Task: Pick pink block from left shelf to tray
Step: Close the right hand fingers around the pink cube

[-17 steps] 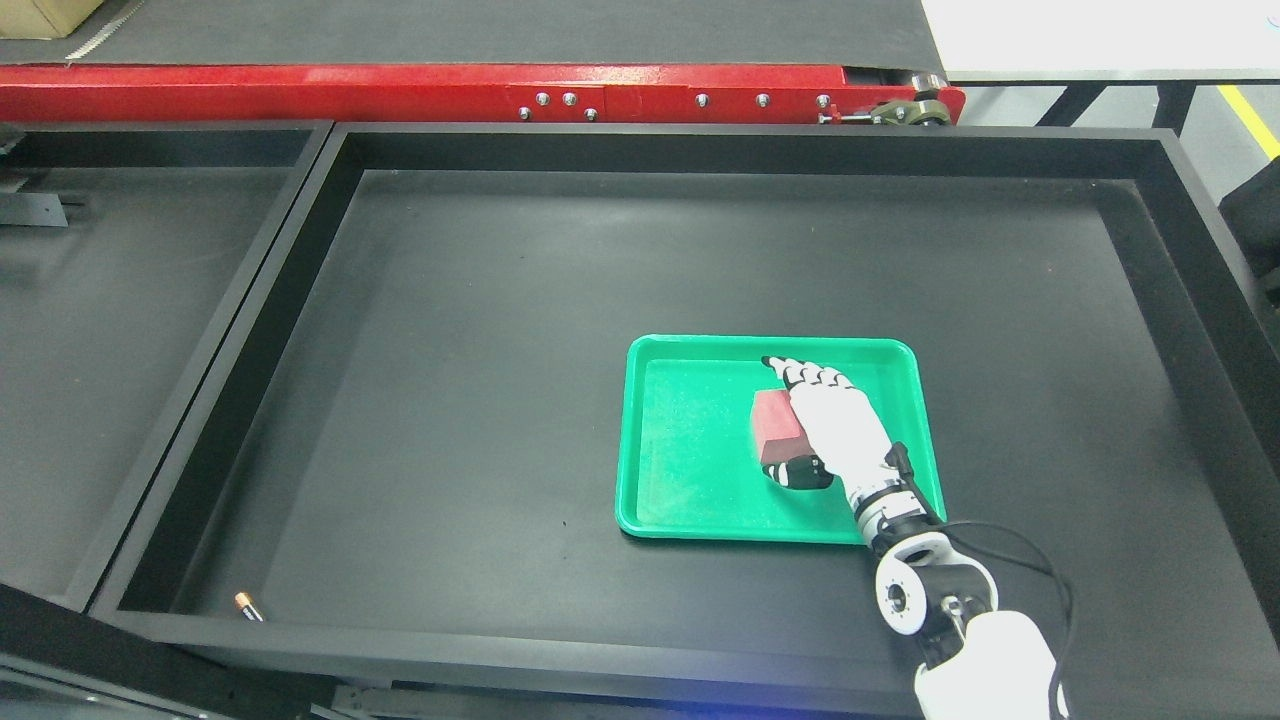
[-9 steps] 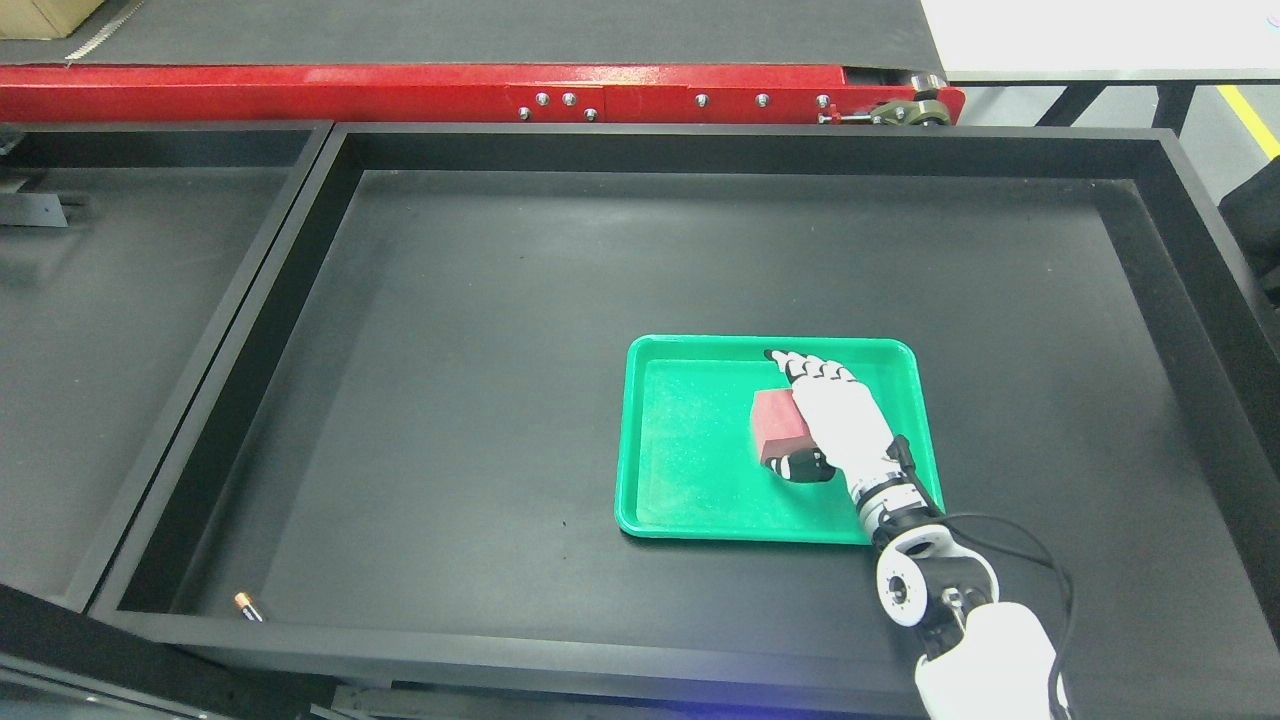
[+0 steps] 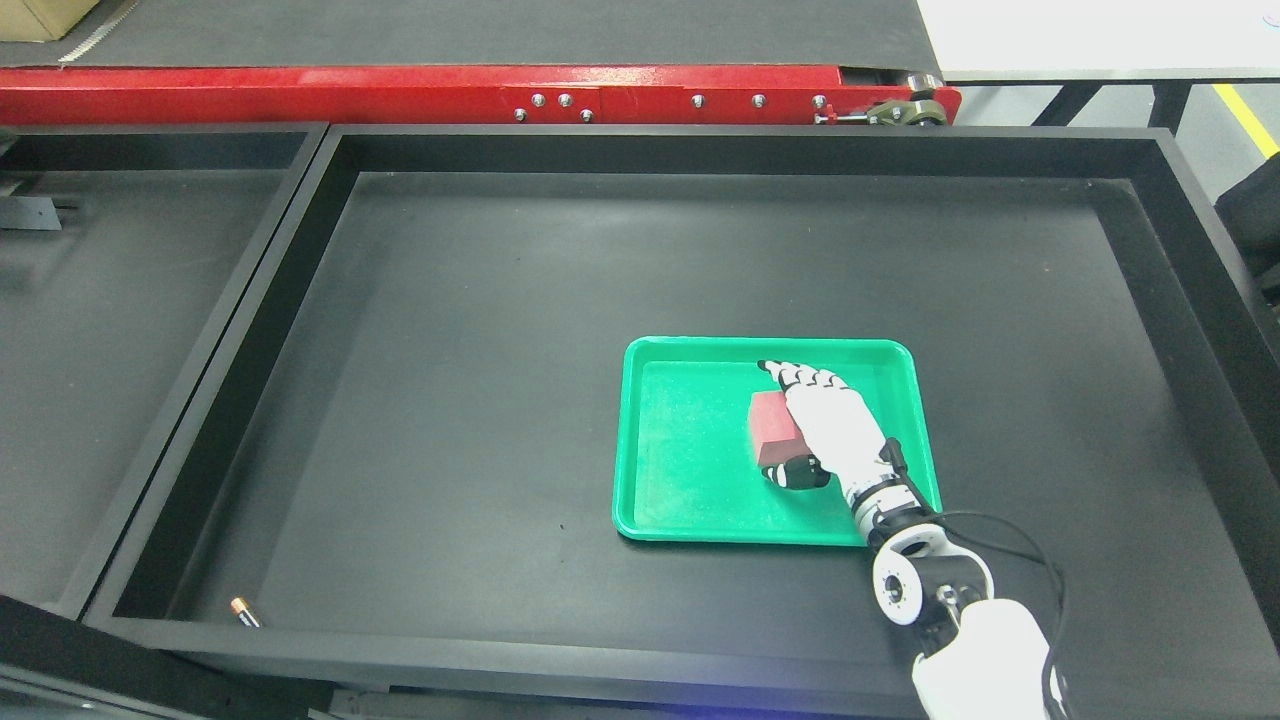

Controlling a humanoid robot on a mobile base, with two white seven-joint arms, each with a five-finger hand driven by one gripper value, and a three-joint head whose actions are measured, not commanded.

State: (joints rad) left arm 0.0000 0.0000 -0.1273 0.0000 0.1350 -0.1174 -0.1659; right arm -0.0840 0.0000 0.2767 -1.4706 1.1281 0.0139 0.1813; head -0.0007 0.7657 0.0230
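The pink block (image 3: 772, 428), which looks dark red here, sits inside the green tray (image 3: 690, 500) on the black table in the head view. My right hand (image 3: 782, 420) reaches in from the lower right and lies over the block's right side. Its fingers (image 3: 790, 378) curl past the far edge and the thumb (image 3: 797, 474) presses at the near corner, so the hand is shut on the block. The block's right part is hidden under the palm. I cannot tell whether the block touches the tray floor. The left arm is out of view.
The tray lies in a large black walled table bin (image 3: 740, 150). A second black bin (image 3: 120, 300) adjoins on the left. A red conveyor frame (image 3: 400, 95) runs along the back. A small battery-like object (image 3: 244, 611) lies near the front left corner.
The whole picture has shifted slightly, so the camera moved. The right hand and the block stay at nearly the same spot in the tray, with the hold unchanged.
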